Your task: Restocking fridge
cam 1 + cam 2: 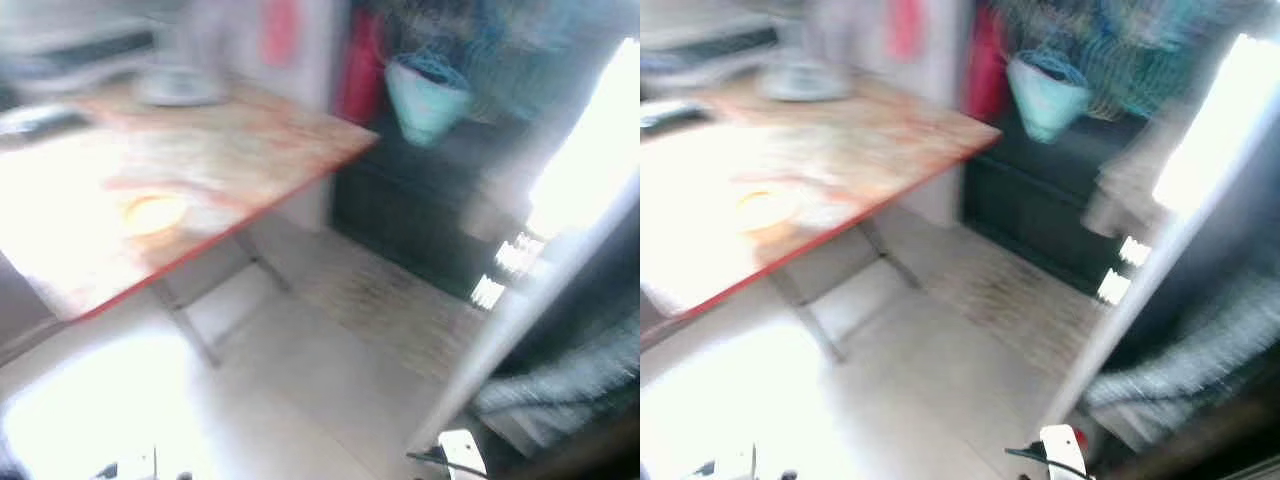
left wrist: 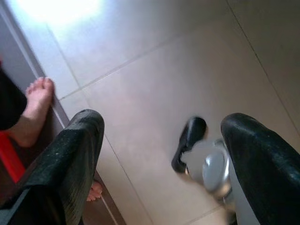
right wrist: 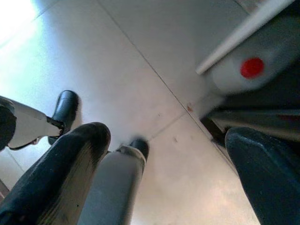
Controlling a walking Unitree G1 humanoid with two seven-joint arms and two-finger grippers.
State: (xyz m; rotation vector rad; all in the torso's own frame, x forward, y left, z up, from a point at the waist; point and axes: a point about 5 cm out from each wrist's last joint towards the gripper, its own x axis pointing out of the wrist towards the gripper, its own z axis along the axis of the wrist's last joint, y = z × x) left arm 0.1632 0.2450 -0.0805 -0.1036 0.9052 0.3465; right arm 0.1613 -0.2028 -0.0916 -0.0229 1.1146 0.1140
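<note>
On the left, table; on the right, a pale door edge, everything blurred.

From my seat, the table [image 1: 200,170] holds a yellowish thing [image 1: 152,212]; a teal basket [image 1: 428,100] hangs past it. I judge we're walking, so both arms hang idle: left gripper [image 2: 164,154] and right gripper [image 3: 173,173] spread, empty, over floor [image 2: 154,70] and a person's bare foot [image 2: 33,110]. Fridge unclear, perhaps behind the door edge [image 1: 540,300]. No legible writing.

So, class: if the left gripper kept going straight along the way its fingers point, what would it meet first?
Probably the tiled floor. The left gripper hangs open, pointing down at bare tile. The robot's own foot lies just off that line, and a person's bare foot stands off to one side. Depth is uncertain.
</note>
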